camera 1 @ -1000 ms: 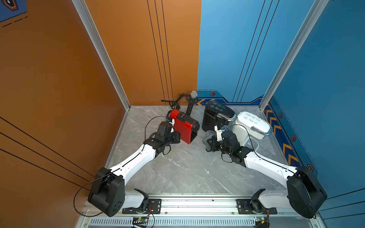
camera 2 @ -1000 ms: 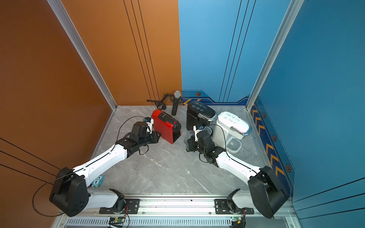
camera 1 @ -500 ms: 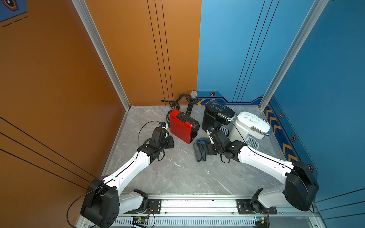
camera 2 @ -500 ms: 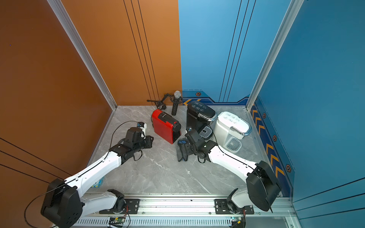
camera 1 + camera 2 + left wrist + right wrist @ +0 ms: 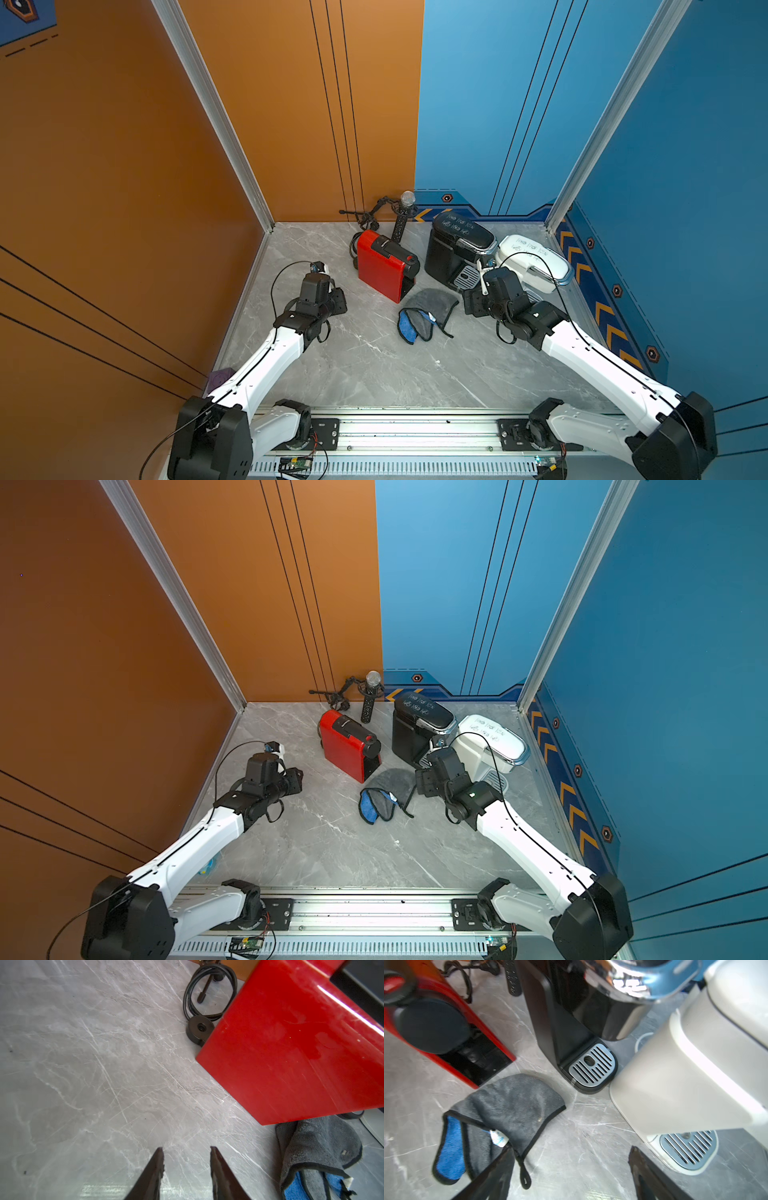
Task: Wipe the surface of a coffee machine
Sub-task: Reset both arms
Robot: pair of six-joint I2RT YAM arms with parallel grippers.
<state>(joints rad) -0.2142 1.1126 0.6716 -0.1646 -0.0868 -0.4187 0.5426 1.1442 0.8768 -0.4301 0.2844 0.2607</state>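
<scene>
Lying flat on the grey counter (image 5: 374, 374), the cloth (image 5: 428, 309) is grey on one side and blue on the other. It has a black edge and a small loop. It sits just in front of the red coffee machine (image 5: 382, 270) and near the metal tray of the black coffee machine (image 5: 449, 249). No tool holds it.

The right tool (image 5: 571, 1148) is spread wide and has nothing in it. It hangs well above the counter, between the cloth and the white coffee machine (image 5: 528, 257). Its fingers (image 5: 496, 1174) are higher than the cloth and off to its right. It does not touch the cloth.

The left tool (image 5: 187, 1149) is open just a bit, with a small gap between its two fingers. Nothing is in the gap. It points at bare counter beside the red coffee machine and does not touch it. Faint marks show on that machine's shiny red side.

All three coffee machines stand near the back of the counter. The black one and the white one are close side by side, and the red one stands a little apart. A microphone (image 5: 407, 198) stands behind the red one, and a coiled black cable (image 5: 207, 991) lies next to it.
</scene>
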